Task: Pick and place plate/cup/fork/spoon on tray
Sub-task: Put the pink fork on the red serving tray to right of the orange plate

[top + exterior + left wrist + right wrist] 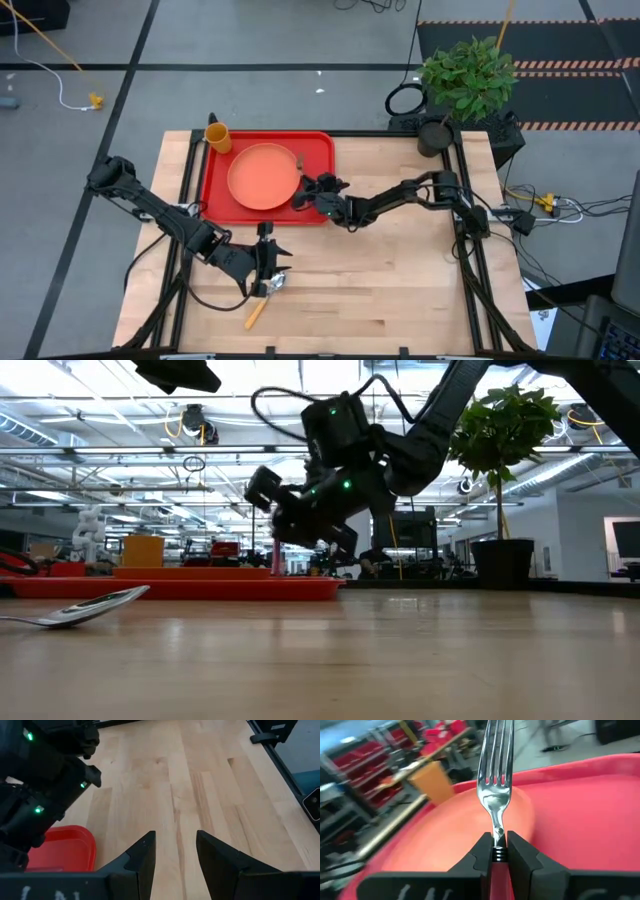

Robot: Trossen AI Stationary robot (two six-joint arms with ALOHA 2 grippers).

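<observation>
Two dark claws were at work: the right claw (499,851) was clamped on the silver-tined fork (496,780), holding it over the round orange-salmon plastic plate (264,176) in the bright red rectangular tray (317,145). The left claw (175,851), part open and empty, hovered just beside the orange-handled spoon (262,301) on the wooden bench (400,290).

Glossy polished metal fork (496,785), smooth plastic red tray (590,815) and plate (264,176), matt pale wooden table (400,280).
</observation>
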